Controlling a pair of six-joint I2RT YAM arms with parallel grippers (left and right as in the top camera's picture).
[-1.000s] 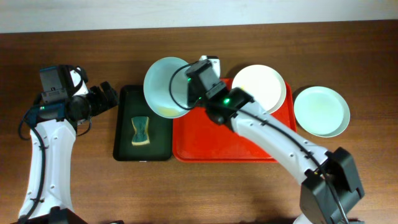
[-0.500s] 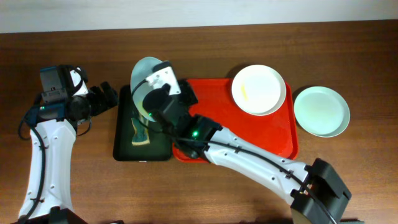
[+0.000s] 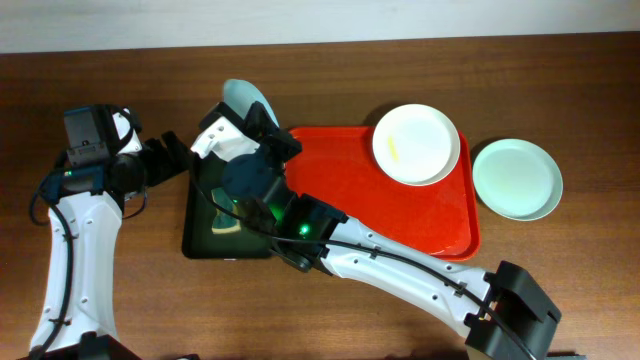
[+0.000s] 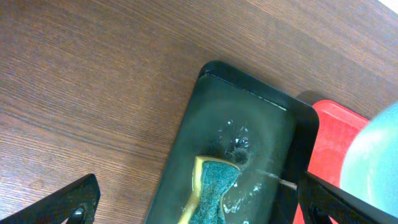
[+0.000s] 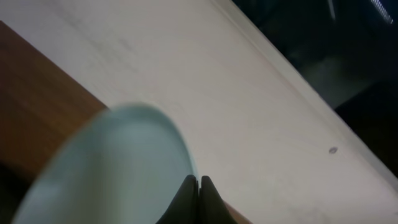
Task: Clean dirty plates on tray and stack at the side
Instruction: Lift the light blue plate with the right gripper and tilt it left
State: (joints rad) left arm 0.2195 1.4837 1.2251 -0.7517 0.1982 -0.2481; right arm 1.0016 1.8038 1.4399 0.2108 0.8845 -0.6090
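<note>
This looks to me like a robot test bench set up as a washing-up station. My left arm (image 3: 75, 240) and right arm (image 3: 400, 270), white with black joints and loose cables, stand at a plain brown wood-grain table (image 3: 580, 80) set against a pale wall (image 3: 320, 20). The things laid out are few and orderly: a red tray (image 3: 400, 215), a dark green tray (image 4: 249, 112) wet with droplets, a sponge (image 4: 214, 186), and plates (image 3: 415, 143).

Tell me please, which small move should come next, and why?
Probably the open left claw should lower onto the sponge in the green tray, because the right claw holds a mint plate tilted above it, ready for wiping.
</note>
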